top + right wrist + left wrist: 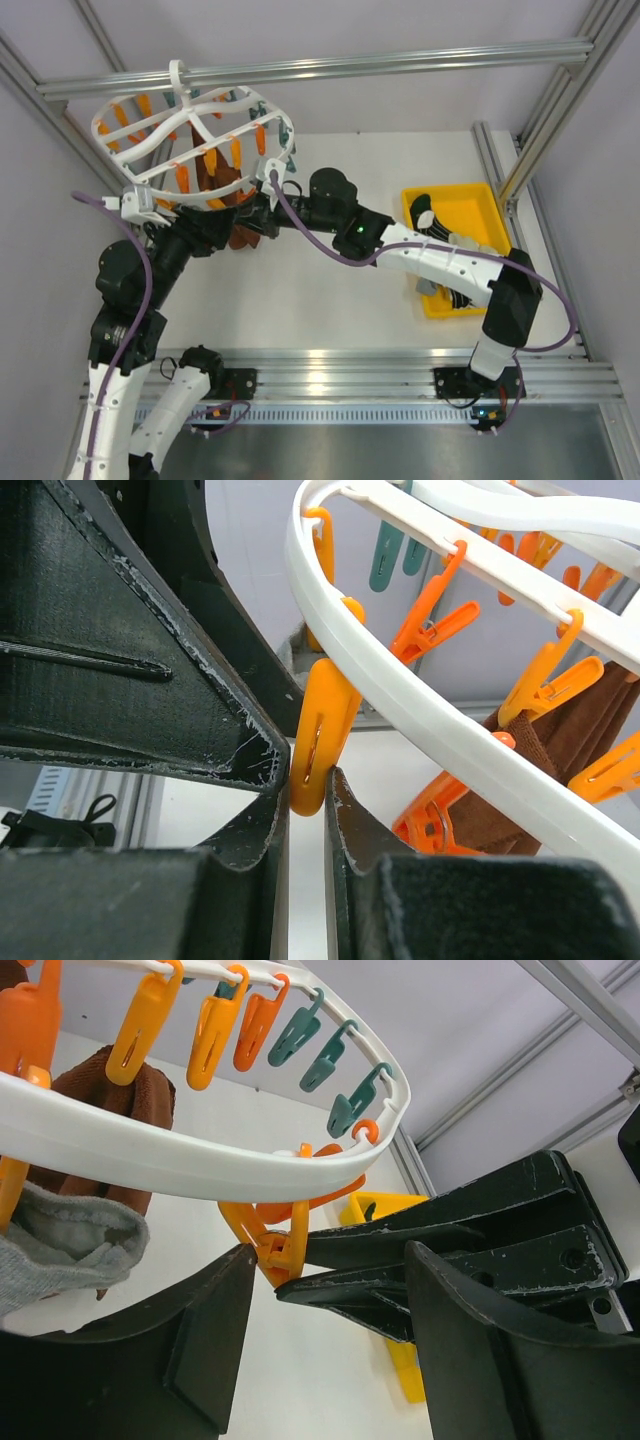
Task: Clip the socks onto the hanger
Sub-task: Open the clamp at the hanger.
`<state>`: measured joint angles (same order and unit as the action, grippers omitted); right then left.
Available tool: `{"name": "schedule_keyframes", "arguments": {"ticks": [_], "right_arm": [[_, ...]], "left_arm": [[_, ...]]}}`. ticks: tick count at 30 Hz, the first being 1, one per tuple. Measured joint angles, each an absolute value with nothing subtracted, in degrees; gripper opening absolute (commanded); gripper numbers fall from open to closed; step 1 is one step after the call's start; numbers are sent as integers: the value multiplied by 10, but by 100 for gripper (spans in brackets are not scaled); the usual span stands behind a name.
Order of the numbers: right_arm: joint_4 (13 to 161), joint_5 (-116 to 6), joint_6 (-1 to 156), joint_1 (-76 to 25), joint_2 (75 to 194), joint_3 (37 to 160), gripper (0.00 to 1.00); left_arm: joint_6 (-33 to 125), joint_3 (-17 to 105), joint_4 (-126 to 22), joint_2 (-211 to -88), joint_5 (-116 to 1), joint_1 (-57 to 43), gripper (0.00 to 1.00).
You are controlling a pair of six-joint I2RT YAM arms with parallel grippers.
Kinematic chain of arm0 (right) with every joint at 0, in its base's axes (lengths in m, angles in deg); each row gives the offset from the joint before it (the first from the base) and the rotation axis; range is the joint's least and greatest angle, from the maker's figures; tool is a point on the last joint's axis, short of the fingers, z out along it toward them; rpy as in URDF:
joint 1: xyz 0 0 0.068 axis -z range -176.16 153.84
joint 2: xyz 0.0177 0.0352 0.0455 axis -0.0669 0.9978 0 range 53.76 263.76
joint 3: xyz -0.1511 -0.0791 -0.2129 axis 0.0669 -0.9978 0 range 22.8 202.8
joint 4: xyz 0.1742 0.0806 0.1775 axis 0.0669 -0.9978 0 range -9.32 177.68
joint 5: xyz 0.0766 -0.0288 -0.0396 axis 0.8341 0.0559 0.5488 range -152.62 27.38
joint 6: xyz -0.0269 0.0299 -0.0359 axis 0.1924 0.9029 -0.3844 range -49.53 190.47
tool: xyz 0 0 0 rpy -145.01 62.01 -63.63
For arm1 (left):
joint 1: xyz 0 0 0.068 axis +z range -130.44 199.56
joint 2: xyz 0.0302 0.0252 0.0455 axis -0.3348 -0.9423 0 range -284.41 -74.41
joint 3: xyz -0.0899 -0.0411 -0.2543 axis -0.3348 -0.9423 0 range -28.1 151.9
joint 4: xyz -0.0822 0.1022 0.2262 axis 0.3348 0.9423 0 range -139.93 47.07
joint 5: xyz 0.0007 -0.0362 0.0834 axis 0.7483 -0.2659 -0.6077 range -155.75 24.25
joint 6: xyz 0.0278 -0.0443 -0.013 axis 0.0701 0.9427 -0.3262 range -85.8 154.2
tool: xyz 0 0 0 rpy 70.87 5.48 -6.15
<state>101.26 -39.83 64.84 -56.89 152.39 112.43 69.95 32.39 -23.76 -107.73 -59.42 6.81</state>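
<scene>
We are pinching the tail of one orange clip with the right gripper, its jaws drawn narrow around the plastic. We judge this squeeze is meant to spread the clip's mouth. The left gripper is standing at that clip, jaws wide and the clip between them. The right fingers show through the gap in the left wrist view.

A grey sock is hanging against the outer side of one left finger, under the rim of the hanger. We cannot tell whether a clip is gripping it or whether it is only draped there. Behind it, brown fabric is dangling from the ring, and it looks clipped.

From above, the hanger is hanging by its hook from the aluminium bar at the far left, with both arms reaching up under it. Most of its clips are hanging bare.

Well apart on the right, more socks are lying in the yellow tray. We are judging the job early to midway: a piece or two hung, the tray's load left to fetch and clip.
</scene>
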Motion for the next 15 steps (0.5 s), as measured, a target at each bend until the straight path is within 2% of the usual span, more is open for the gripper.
{"name": "schedule_keyframes", "arguments": {"ticks": [15], "right_arm": [[1045, -365, 681, -553, 1511, 1094, 0]], "left_arm": [[705, 314, -242, -1099, -604, 72, 65]]}}
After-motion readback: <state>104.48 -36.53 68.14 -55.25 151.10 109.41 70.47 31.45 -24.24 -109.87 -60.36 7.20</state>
